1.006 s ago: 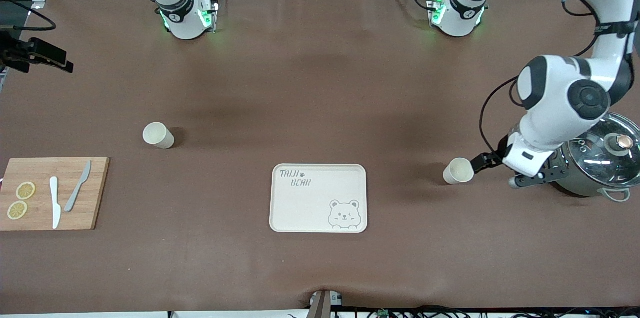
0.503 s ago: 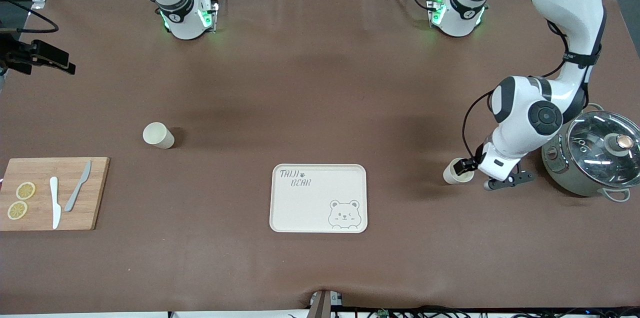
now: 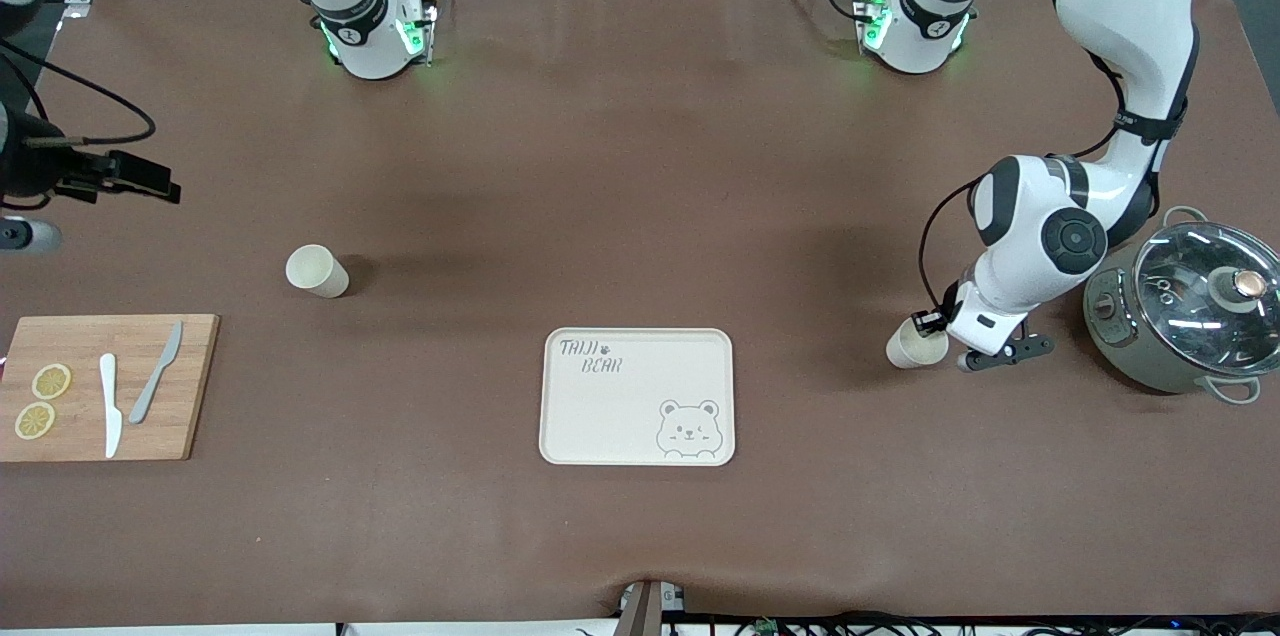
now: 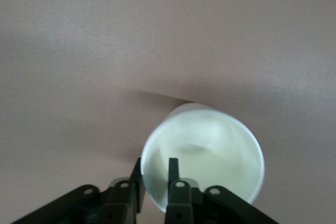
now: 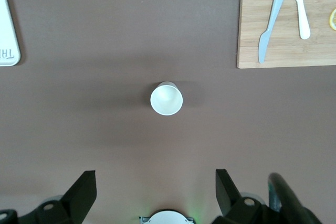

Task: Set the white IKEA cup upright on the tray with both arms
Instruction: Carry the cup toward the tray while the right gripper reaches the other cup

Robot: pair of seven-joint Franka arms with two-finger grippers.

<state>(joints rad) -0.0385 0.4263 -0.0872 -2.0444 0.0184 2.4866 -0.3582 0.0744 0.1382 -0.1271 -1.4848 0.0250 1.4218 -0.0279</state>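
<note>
Left tool [image 3: 928,324] is closing on the rim of an upright white plastic cup [image 3: 912,346] near the tabletop's left-arm edge; right tool [image 5: 155,195] spread wide, empty.

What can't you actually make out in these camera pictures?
- Left gripper: front view, the arm's wrist covers it; whether it pinches the cup isn't settled.
- Right gripper: front view, the picture edge cuts off its arm.
- Pot contents: glare on the glass lid.
- Tray: right wrist view, mostly cut off.
</note>
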